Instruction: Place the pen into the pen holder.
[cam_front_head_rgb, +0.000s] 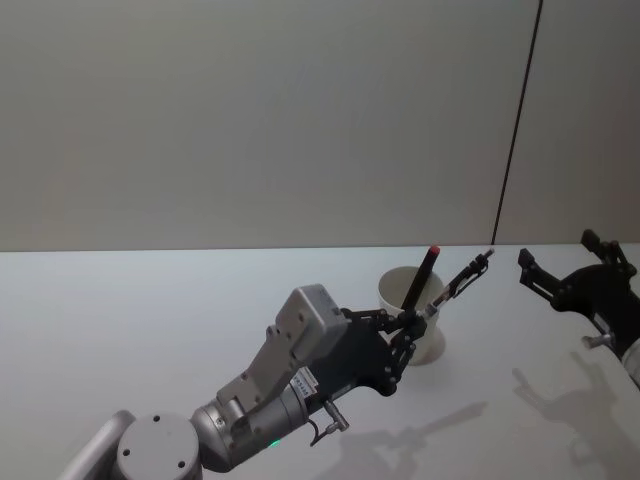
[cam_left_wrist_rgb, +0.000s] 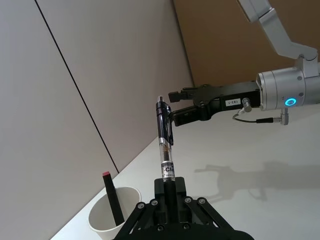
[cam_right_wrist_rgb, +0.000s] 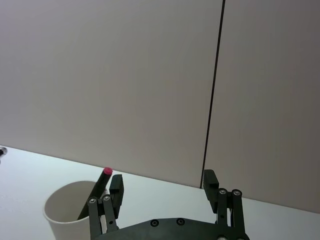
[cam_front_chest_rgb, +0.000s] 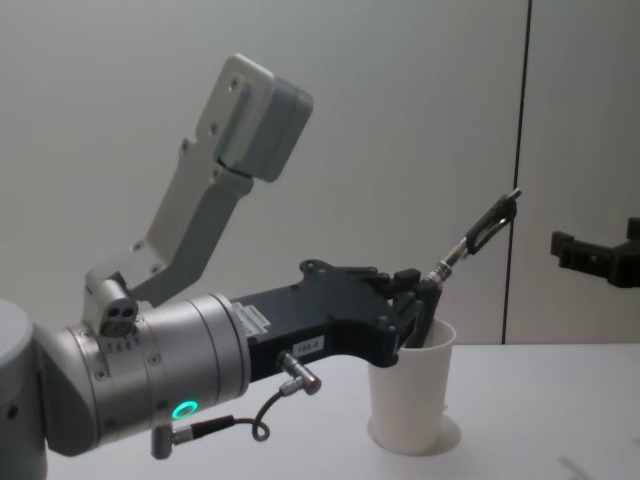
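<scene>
Over on the left, the left gripper (cam_front_head_rgb: 424, 316) reaches across the pale tabletop (cam_front_head_rgb: 150, 330), fingers clamped tight on the lower end of a black clip pen with a clear barrel (cam_front_head_rgb: 466, 275). It sits just above the rim of the white tapered paper cup (cam_front_head_rgb: 432, 346), and the pen slants up and to the right, outside the cup. A black stick with a red tip (cam_front_head_rgb: 421, 276) leans inside the cup. Far right, well apart, the right gripper (cam_front_head_rgb: 553, 250) hangs above the table, fingers spread wide.
</scene>
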